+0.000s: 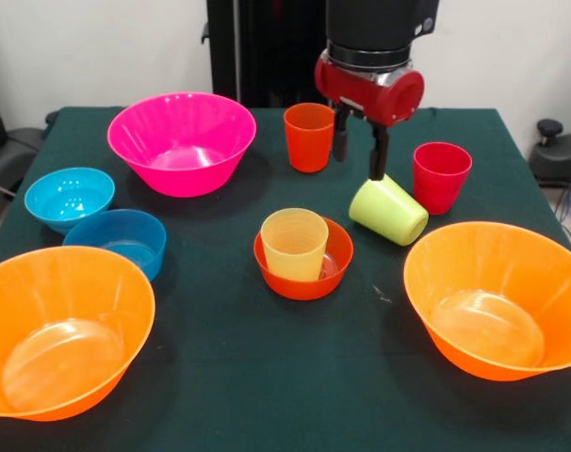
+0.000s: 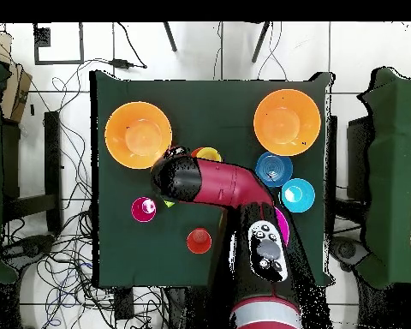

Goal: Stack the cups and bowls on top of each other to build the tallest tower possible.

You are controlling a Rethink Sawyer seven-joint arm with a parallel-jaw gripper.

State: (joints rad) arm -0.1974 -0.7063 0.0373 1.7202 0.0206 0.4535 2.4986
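Note:
My gripper (image 1: 359, 167) hangs over the back right of the table, open, with nothing between its fingers. In the front view, the fingertip on the right overlaps the narrow end of the lime green cup (image 1: 389, 210), which lies tilted on its side. The orange cup (image 1: 309, 137) stands upright just left of the gripper and the red cup (image 1: 442, 177) just right. In the middle, the ribbed yellow cup (image 1: 294, 245) stands inside the small red-orange bowl (image 1: 304, 281). In the overhead view the arm (image 2: 209, 184) hides the gripper and most of the green cup (image 2: 168, 204).
A large magenta bowl (image 1: 182, 141) sits at the back left. Light blue (image 1: 69, 198) and darker blue (image 1: 116, 240) small bowls touch at the left edge. Large orange bowls stand at the front left (image 1: 59, 330) and front right (image 1: 497, 297).

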